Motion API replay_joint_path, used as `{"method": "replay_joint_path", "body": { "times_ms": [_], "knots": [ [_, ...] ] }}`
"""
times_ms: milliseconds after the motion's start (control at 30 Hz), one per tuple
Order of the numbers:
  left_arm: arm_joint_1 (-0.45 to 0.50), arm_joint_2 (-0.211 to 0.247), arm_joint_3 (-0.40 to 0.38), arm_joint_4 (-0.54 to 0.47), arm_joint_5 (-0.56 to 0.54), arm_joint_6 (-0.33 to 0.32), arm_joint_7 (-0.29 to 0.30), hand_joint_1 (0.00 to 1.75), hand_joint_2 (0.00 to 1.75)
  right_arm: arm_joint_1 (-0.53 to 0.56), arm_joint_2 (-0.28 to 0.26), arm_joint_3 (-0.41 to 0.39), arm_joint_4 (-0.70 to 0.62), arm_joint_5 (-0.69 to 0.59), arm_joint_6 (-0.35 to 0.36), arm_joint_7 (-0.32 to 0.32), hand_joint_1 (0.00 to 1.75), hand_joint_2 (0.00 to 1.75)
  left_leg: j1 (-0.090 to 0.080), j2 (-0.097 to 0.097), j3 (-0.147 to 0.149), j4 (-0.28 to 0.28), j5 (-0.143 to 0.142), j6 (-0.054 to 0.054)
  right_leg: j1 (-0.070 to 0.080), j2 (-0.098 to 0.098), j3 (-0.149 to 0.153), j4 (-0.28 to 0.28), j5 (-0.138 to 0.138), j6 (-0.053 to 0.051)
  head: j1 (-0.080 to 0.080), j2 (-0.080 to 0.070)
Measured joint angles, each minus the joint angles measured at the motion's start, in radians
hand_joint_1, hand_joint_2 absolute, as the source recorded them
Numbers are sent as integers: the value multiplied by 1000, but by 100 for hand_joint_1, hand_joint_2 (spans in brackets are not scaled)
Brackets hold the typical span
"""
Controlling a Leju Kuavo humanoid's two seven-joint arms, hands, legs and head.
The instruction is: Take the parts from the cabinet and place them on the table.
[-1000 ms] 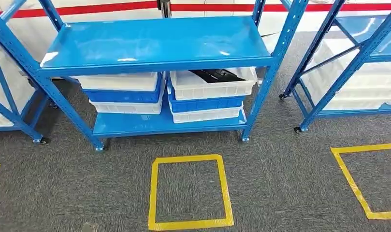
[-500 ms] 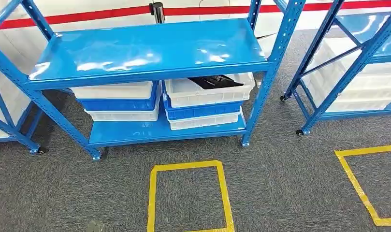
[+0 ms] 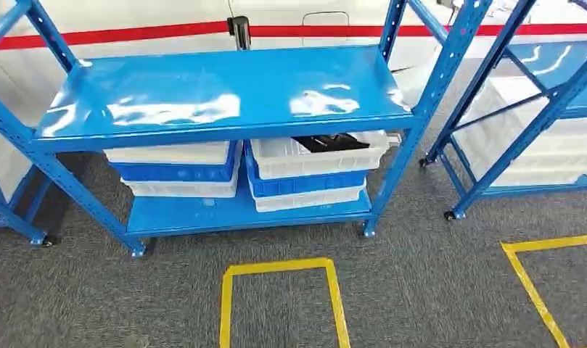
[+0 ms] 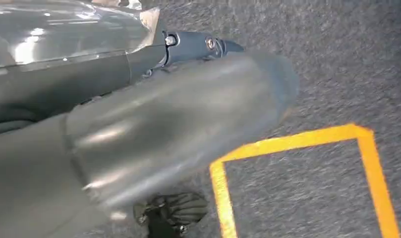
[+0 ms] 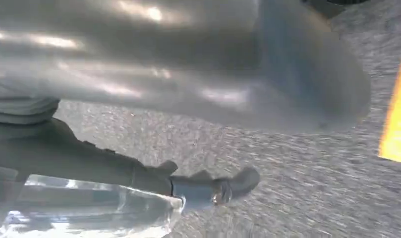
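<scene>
A blue metal rack [image 3: 225, 94] stands straight ahead in the head view, its upper shelf bare. On its lower shelf sit two stacks of white and blue bins. The top white bin [image 3: 315, 156] of the right stack holds black parts [image 3: 330, 143], partly hidden under the shelf edge. The left stack [image 3: 178, 170] shows no contents from here. My left hand [image 4: 163, 124] hangs over the grey carpet, its fingers [image 4: 198, 44] stretched out with nothing in them. My right hand [image 5: 188, 74] hangs the same way, its fingers [image 5: 208, 186] straight and holding nothing.
A yellow tape square [image 3: 279, 268] marks the carpet in front of the rack. A second blue rack [image 3: 537, 109] with white bins stands at the right, another tape outline [image 3: 537, 290] before it. A third rack's legs show at the far left.
The whole head picture has shifted: the rack and tape square sit lower and look larger, so the camera has moved toward the rack. Nothing on the shelves has moved.
</scene>
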Motion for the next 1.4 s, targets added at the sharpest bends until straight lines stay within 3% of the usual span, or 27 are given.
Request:
{"method": "replay_joint_path", "body": {
  "times_ms": [67,100,167,233,267,300,333,367,400,467,500,600,633,667,733,767,800,900,933,967,1067,1100,1167,1233,1267,1300,1400],
  "knots": [
    [-2,0,0,0,0,0,0,0,0,2,0,0,0,2,0,0,0,0,-6,-1,9,0,-16,6,0,0,-102,128,-50,-1,2,0],
    [0,-1,0,0,0,0,0,0,0,3,-1,0,0,3,0,0,0,0,-8,-2,17,0,-23,6,1,0,-131,147,-53,-5,3,0],
    [3,-1,0,0,0,0,0,0,0,11,-2,0,0,4,0,0,0,0,-11,-8,42,0,-43,4,1,0,-130,64,9,7,4,0],
    [4,-2,0,0,1,1,0,0,0,13,-2,0,0,6,0,0,0,0,-12,-8,67,-1,-66,-1,2,-3,-94,-102,128,23,5,0],
    [5,-2,0,2,2,1,0,0,0,15,-2,0,2,7,0,0,0,0,-14,-6,73,1,-76,-6,5,-9,-104,-93,130,8,-1,0],
    [3,-2,0,2,2,1,-1,0,0,13,-1,0,2,8,0,-1,0,0,-13,-6,75,1,-81,-11,12,-15,-101,-105,96,-12,-5,0],
    [2,-2,0,2,3,1,-1,0,0,10,-3,0,1,10,0,-1,0,0,-13,-5,75,-4,-88,-22,17,-14,-85,-108,121,-18,-3,0],
    [4,-2,0,2,3,1,-1,0,0,13,-3,0,1,12,0,-2,0,0,-13,-5,87,5,-86,-24,14,-14,-97,-117,119,-29,-7,0],
    [3,-2,0,2,3,1,-3,0,0,15,-3,0,2,12,0,-1,0,0,-13,-4,93,4,-86,-26,6,-12,-70,-119,120,-34,0,0],
    [2,-5,0,1,2,9,-5,0,0,12,-4,-1,1,15,0,-2,0,0,-9,-3,60,74,-86,-36,-4,-13,-39,-134,115,-41,-5,0],
    [-2,-5,0,1,2,20,-5,0,0,11,-4,-1,1,17,0,-3,0,0,-4,-2,22,136,-97,-46,-4,-13,-32,-137,113,-42,-3,0],
    [0,-5,1,1,1,51,-2,0,0,6,-4,-1,1,21,-4,-3,0,0,8,-1,-104,278,-172,-65,-5,-11,-15,-137,96,-51,-4,0],
    [1,-5,1,1,-2,54,1,0,0,7,-3,-1,1,22,-6,-2,0,0,11,0,-122,270,-157,-67,-5,-12,-7,-137,89,-49,-5,0],
    [1,-5,1,1,-7,55,6,0,0,11,-2,-1,1,25,-7,-2,0,0,14,2,-120,222,-105,-66,-5,-14,5,-137,81,-48,-5,0],
    [0,-5,1,1,-8,58,8,0,0,10,0,-1,1,30,-10,-2,0,0,13,19,-70,62,21,-61,-5,-21,23,-138,67,-43,-5,0],
    [-1,-5,1,1,-8,60,9,0,0,10,0,-1,1,30,-10,-2,0,0,8,46,-55,23,37,-53,-5,-25,23,-140,62,-39,-4,0],
    [-5,-5,1,2,-8,60,10,0,0,9,1,-1,1,30,-11,-1,0,0,-1,51,-75,40,-31,-50,0,-26,34,-139,59,-34,-2,0],
    [-7,-6,1,0,-9,63,12,0,0,7,2,-1,1,31,-16,-1,0,0,-7,27,-66,27,-14,-30,5,-49,36,-155,43,-13,-8,0],
    [-6,-6,1,0,-9,64,13,0,0,6,1,-1,0,31,-16,-1,0,0,4,16,-39,-1,25,-17,18,-57,48,-149,38,-7,-7,0],
    [-4,-8,1,0,-9,64,13,0,0,6,0,-1,0,31,-16,-1,0,0,3,13,-34,-8,37,-18,8,-43,49,-125,28,-5,-4,0],
    [-9,-8,1,0,-10,64,14,0,0,6,0,0,0,31,-16,-1,0,0,4,-6,-31,-10,37,-9,4,-23,-65,82,-75,-21,0,0],
    [-7,-8,1,1,-10,65,15,0,0,7,0,-1,0,31,-16,-1,0,0,2,-16,-32,-9,35,-8,4,-22,-101,138,-89,-18,0,0],
    [-5,-9,1,1,-11,66,16,0,0,11,0,-1,0,31,-16,-1,0,0,2,-38,-30,-9,34,-9,4,-18,-106,107,-52,-2,0,0],
    [-5,-10,0,1,-11,66,18,0,0,10,-1,-1,0,31,-16,-1,0,0,2,-60,-25,-8,31,-13,4,-2,-41,-66,38,17,1,0],
    [-5,-10,1,1,-10,67,19,0,0,10,-1,-1,0,31,-16,-2,0,0,3,-68,-25,-8,30,-16,1,29,-18,-135,72,17,2,0],
    [-5,-10,1,1,-10,68,21,0,0,12,0,-1,0,31,-16,-3,0,0,-8,-77,-23,-2,25,-23,4,41,-17,-146,84,3,2,0],
    [-2,-9,1,1,-8,72,24,0,0,6,0,-1,0,36,-15,-3,0,0,-2,-94,-23,-8,26,-34,8,19,-12,-145,89,-24,1,0]
  ]
}}
